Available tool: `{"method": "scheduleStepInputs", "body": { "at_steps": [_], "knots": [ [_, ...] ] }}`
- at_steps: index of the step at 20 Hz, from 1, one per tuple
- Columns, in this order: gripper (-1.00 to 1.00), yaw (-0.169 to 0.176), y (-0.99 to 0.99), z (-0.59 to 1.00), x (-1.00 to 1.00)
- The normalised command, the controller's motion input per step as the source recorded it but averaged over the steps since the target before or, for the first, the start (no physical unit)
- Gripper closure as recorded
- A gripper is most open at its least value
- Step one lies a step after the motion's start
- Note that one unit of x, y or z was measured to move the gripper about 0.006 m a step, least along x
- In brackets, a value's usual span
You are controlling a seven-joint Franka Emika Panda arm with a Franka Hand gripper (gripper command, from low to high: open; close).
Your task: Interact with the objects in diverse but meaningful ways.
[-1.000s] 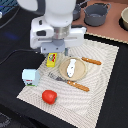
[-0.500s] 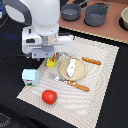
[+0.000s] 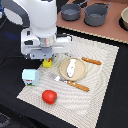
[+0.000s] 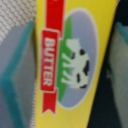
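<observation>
A yellow butter packet [image 4: 70, 60] fills the wrist view, lying between my two grey, teal-edged fingers [image 4: 15, 65]. One finger is close against it; a dark gap shows at the other. In the exterior view my gripper [image 3: 47, 58] is low over the yellow packet [image 3: 47, 63] on the striped mat, jaws open around it. A white carton with green-blue print [image 3: 31, 76] stands toward the exterior view's left. A red tomato [image 3: 49, 96] lies near the mat's front. A white toy fish lies on a round plate [image 3: 82, 72].
A wooden-handled knife [image 3: 91, 61] and fork [image 3: 77, 86] lie beside the plate. Two grey pots [image 3: 95, 14] and a bowl [image 3: 125, 19] stand on the brown board at the back. The striped mat [image 3: 97, 100] lies on a black table.
My arm has moved toward the exterior view's left and come down over the yellow packet. The other objects have not moved.
</observation>
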Motion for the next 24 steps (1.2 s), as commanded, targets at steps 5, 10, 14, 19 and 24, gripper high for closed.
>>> {"method": "scheduleStepInputs", "body": {
  "at_steps": [5, 10, 14, 19, 24],
  "knots": [
    [1.00, 0.010, 0.54, 0.92, 0.14],
    [1.00, 0.022, 0.79, 1.00, 0.57],
    [1.00, 0.006, 0.72, 0.76, 0.71],
    [1.00, 0.026, 0.60, 0.21, 0.79],
    [1.00, 0.074, 0.21, -0.33, 0.75]
  ]
}}
